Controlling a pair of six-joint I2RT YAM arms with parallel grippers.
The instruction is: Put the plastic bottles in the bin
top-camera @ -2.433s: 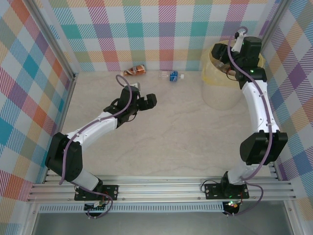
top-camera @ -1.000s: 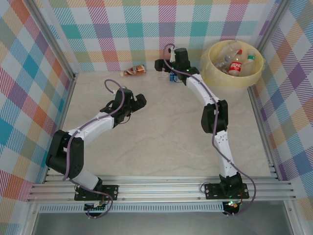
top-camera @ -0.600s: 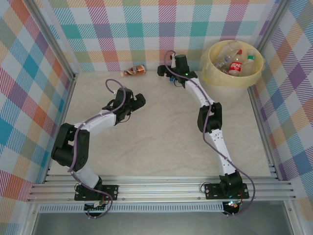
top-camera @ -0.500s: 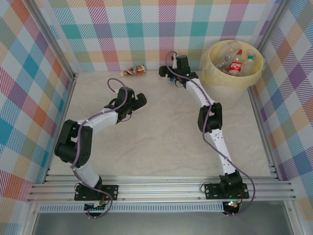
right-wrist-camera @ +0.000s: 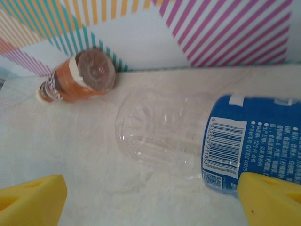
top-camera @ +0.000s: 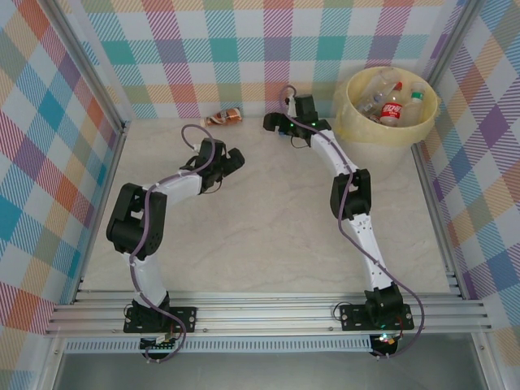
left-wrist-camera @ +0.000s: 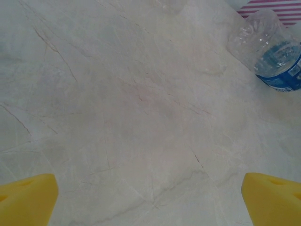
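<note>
Two plastic bottles lie on the counter (top-camera: 268, 227) against the far wall: a blue-labelled bottle (right-wrist-camera: 164, 132) and a brown-labelled bottle (top-camera: 224, 117), near each other but not touching. Several more bottles (top-camera: 392, 110) are already inside the bin (top-camera: 402, 140) at the far right corner.

Step in hand, as judged: approach and grasp of the blue-labelled bottle by the right gripper (right-wrist-camera: 150, 202). In the right wrist view its fingers are spread wide. The bottle lies on its side just ahead of them, its clear body across the centre and its label end next to the right-side finger. It is not yet between the fingers.

Next move calls for:
1. Advance until the body sits between the fingers.
2. Close gently; the thin wall will likely flex and could slip.
3. Carry it right to the bin.

The left gripper (left-wrist-camera: 150, 200) hovers over bare counter, fingers apart, holding nothing.
</note>
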